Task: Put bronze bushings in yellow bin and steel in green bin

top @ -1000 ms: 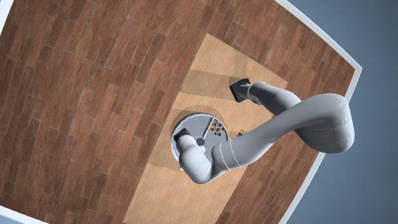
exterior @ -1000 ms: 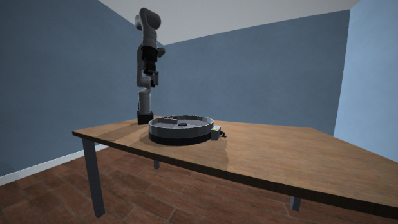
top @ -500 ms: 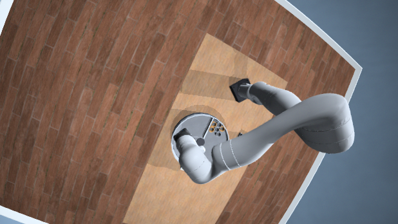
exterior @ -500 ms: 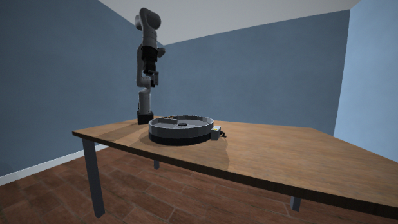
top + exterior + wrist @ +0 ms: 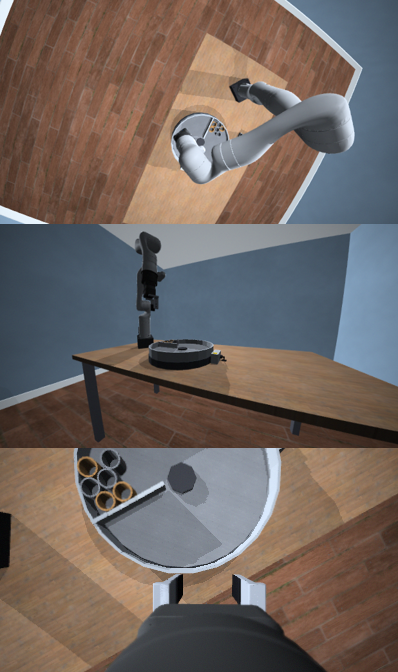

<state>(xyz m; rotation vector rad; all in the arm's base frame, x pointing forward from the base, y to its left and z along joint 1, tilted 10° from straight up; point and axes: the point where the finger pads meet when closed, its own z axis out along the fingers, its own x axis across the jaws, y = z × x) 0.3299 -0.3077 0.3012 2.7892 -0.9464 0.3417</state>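
Your tool [image 5: 207, 589] hangs high above the turntable [image 5: 270, 503] with its fingers wide apart and nothing between them. The bushings [image 5: 103, 479], three bronze and three steel, stand upright and touching in one walled wedge of the turntable, on the side toward the arm's base [image 5: 145, 340] at the counter's [image 5: 290, 378] far edge. Expect them to be stiff, smooth and slippery; pinch one across its outer wall from above, beginning at the cluster's edge. The arm [image 5: 146, 266] stands tall and folded, wrist pointing straight down. No bins are in view.
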